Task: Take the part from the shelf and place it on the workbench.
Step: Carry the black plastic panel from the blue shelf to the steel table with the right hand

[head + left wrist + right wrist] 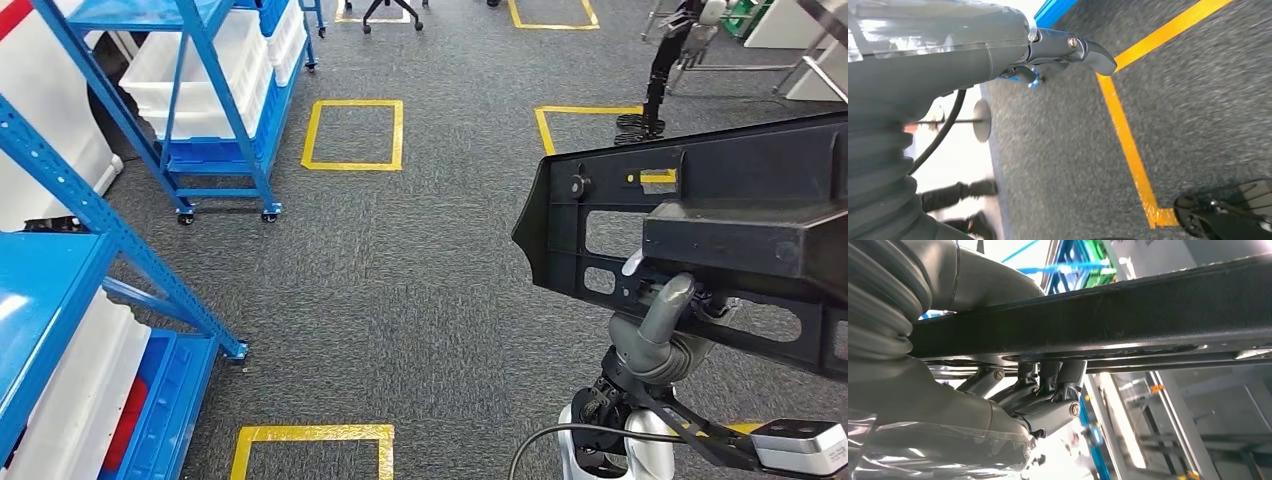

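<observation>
The right hand (664, 322) grips the black part (720, 215) at right of frame, above open carpet (420, 280). Blue shelves (215, 95) line the left edge. The left hand (1048, 50) hangs empty, fingers curled in.

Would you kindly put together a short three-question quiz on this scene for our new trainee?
1. True or false: the right hand holds the black part.
2. Which colour is the floor tape? A) yellow B) red C) white
3. Fill in: the shelving racks at the robot's left have frames coloured ____.

Key: 1 true, its fingers hook over the part's edge. 2 A. 3 blue.
</observation>
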Robot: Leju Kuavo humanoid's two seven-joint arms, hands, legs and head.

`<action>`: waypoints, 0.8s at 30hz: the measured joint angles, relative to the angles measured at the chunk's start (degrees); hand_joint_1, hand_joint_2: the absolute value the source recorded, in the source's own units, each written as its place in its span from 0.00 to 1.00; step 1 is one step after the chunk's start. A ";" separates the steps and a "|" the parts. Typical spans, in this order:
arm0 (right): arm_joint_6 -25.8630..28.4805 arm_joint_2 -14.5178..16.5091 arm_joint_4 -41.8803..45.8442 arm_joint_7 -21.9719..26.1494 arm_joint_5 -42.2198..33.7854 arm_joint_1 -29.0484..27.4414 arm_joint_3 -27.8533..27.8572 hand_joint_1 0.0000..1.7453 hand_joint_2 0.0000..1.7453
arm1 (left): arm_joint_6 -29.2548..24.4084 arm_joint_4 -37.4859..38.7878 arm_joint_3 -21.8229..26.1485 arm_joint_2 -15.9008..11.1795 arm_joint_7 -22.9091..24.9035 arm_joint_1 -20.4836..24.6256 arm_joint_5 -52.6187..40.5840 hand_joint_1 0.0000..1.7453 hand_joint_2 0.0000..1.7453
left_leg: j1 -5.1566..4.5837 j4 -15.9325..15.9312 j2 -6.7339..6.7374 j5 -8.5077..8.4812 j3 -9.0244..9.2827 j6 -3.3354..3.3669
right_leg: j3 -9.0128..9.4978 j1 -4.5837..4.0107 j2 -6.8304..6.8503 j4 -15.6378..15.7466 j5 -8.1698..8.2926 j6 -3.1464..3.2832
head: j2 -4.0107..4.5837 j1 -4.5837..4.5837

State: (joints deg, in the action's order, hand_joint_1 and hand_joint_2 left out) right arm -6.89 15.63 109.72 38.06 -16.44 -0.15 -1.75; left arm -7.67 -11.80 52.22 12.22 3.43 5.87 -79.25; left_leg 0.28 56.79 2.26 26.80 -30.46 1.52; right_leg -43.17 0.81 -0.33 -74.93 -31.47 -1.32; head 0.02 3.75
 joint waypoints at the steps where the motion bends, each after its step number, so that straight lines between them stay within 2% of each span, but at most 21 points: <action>1: 0.22 0.00 0.08 0.01 0.29 -0.05 -0.21 1.00 1.00 | -0.13 0.00 0.00 0.03 -0.22 0.18 0.11 0.00 1.00 | -0.01 0.03 0.80 0.07 0.03 -0.07 | 1.16 0.02 0.31 1.86 1.27 -0.01 | 0.00 0.01; 2: 0.40 0.00 0.19 0.02 0.58 -0.09 -0.41 1.00 1.00 | -0.20 -0.01 0.00 0.07 -0.41 0.40 0.25 0.00 1.00 | -0.02 0.06 1.52 0.17 0.12 -0.20 | 3.37 0.01 0.98 5.64 3.08 0.05 | 0.00 0.01; 4: 0.56 0.01 0.47 0.04 1.05 -0.09 -0.69 1.00 1.00 | -0.26 -0.01 0.00 0.15 -0.75 0.81 0.50 0.00 1.00 | -0.28 0.24 2.60 0.52 0.34 -0.67 | 7.63 -0.26 3.81 13.30 5.29 0.58 | 0.00 0.01; 5: 0.57 0.02 0.59 0.04 1.18 -0.09 -0.79 1.00 1.00 | -0.28 -0.02 0.00 0.16 -0.89 0.96 0.60 0.00 1.00 | -0.46 0.33 3.06 0.69 0.45 -0.96 | 8.71 -0.47 4.69 15.34 5.61 0.98 | 0.00 0.01; 6: 0.57 0.03 0.68 0.04 1.24 -0.10 -0.87 1.00 1.00 | -0.29 -0.02 0.00 0.17 -1.01 1.04 0.66 0.00 1.00 | -0.64 0.38 3.54 0.83 0.56 -1.28 | 8.99 -0.68 5.04 16.03 5.47 1.41 | 0.00 0.01; 8: 0.53 0.06 0.87 0.05 1.21 -0.24 -0.98 1.00 1.00 | -0.30 -0.02 0.01 0.17 -1.03 1.10 0.68 0.00 1.00 | -0.65 0.42 4.40 1.16 0.79 -1.95 | 8.90 -0.72 3.48 16.18 5.73 2.19 | 0.00 0.01; 9: 0.47 0.09 1.10 0.05 1.12 -0.33 -0.98 1.00 1.00 | -0.29 -0.02 0.01 0.17 -0.93 1.08 0.64 0.00 1.00 | -0.52 0.93 3.73 1.73 0.70 -2.31 | 8.90 -0.60 2.80 16.33 5.87 2.53 | 0.00 0.01; 10: 0.39 0.13 1.40 0.06 1.02 -0.42 -0.99 1.00 1.00 | -0.27 -0.02 0.01 0.17 -0.79 1.00 0.57 0.00 1.00 | -0.36 2.42 2.45 2.86 0.16 -2.62 | 8.91 -0.48 2.11 16.48 6.03 2.89 | 0.00 0.01; 12: 0.24 0.20 2.06 0.06 0.94 -0.69 -1.02 1.00 1.00 | -0.21 -0.01 0.00 0.16 -0.55 0.62 0.46 0.00 1.00 | -0.11 9.13 -0.71 6.59 -2.79 -3.01 | 8.85 -0.45 0.76 16.56 6.21 3.41 | 0.00 0.01; 13: 0.20 0.22 2.27 0.06 0.97 -0.91 -1.04 1.00 1.00 | -0.18 0.00 0.00 0.16 -0.46 0.35 0.43 0.00 1.00 | -0.08 13.33 -1.43 8.33 -4.78 -3.07 | 8.80 -0.55 -0.03 16.53 6.25 3.56 | 0.00 0.01; 14: 0.20 0.24 2.44 0.06 1.00 -1.17 -1.04 1.00 1.00 | -0.18 0.00 0.01 0.15 -0.40 0.06 0.42 0.00 1.00 | -0.08 16.54 -1.70 9.21 -6.39 -3.05 | 8.77 -0.68 -0.91 16.49 6.27 3.65 | 0.00 0.01; 15: 0.20 0.25 2.56 0.06 1.00 -1.40 -1.04 1.00 1.00 | -0.18 -0.01 0.01 0.14 -0.36 -0.19 0.41 0.00 1.00 | -0.09 17.77 -1.82 8.92 -7.15 -2.93 | 8.77 -0.80 -1.82 16.43 6.29 3.69 | 0.00 0.01; 16: 0.20 0.25 2.68 0.06 1.01 -1.59 -1.04 1.00 1.00 | -0.18 -0.01 0.02 0.14 -0.32 -0.37 0.41 0.00 1.00 | -0.10 16.56 -2.00 7.45 -6.82 -2.71 | 8.79 -0.90 -2.73 16.37 6.30 3.70 | 0.00 0.01; 17: 0.20 0.26 2.84 0.06 1.01 -1.71 -1.04 1.00 1.00 | -0.18 -0.02 0.02 0.13 -0.30 -0.47 0.41 0.00 1.00 | -0.12 13.35 -2.40 5.24 -5.53 -2.40 | 8.84 -0.96 -3.59 16.31 6.31 3.70 | 0.00 0.01; 19: 0.20 0.28 3.16 0.06 1.01 -1.81 -1.04 1.00 1.00 | -0.18 -0.02 0.02 0.13 -0.30 -0.46 0.40 0.00 1.00 | -0.15 5.15 -4.71 1.51 -2.08 -1.70 | 8.86 -1.04 -5.05 16.21 6.38 3.54 | 0.00 0.01; 21: 0.19 0.28 3.37 0.06 1.03 -1.93 -1.07 1.00 1.00 | -0.18 -0.01 0.01 0.11 -0.30 -0.39 0.28 0.00 1.00 | -0.30 1.11 -6.52 0.51 -0.38 -1.31 | 8.57 -0.82 -6.27 16.20 6.62 2.99 | 0.00 0.01; 22: 0.19 0.29 3.43 0.06 1.05 -2.07 -1.07 1.00 1.00 | -0.19 -0.01 -0.01 0.10 -0.30 -0.36 0.17 0.00 1.00 | -0.40 0.78 -6.55 0.55 -0.20 -1.19 | 8.38 -0.69 -6.88 16.26 6.80 2.60 | 0.00 0.02; 23: 0.18 0.32 3.53 0.06 1.09 -2.27 -1.08 1.00 1.00 | -0.29 -0.02 -0.02 0.10 -0.31 -0.35 0.02 0.00 1.00 | -0.41 0.53 -5.96 0.35 -0.10 -1.03 | 8.24 -0.59 -7.54 16.42 7.02 2.17 | 0.00 0.02; 24: 0.19 0.35 3.72 0.06 1.18 -2.51 -1.06 1.00 1.00 | -0.49 -0.02 -0.05 0.16 -0.36 -0.33 -0.16 0.00 1.00 | -0.33 0.05 -5.25 0.02 0.08 -0.79 | 8.03 -0.62 -7.47 16.26 6.89 1.89 | 0.00 0.01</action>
State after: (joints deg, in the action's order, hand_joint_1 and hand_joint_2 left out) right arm -6.70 15.98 113.44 38.12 -15.26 -2.66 -2.81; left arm -8.16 -11.82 52.17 12.38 3.07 5.54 -79.42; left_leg -0.05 56.84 -2.99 26.82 -30.38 0.73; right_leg -35.14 0.20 -7.80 -58.66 -24.58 0.57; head 0.02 3.77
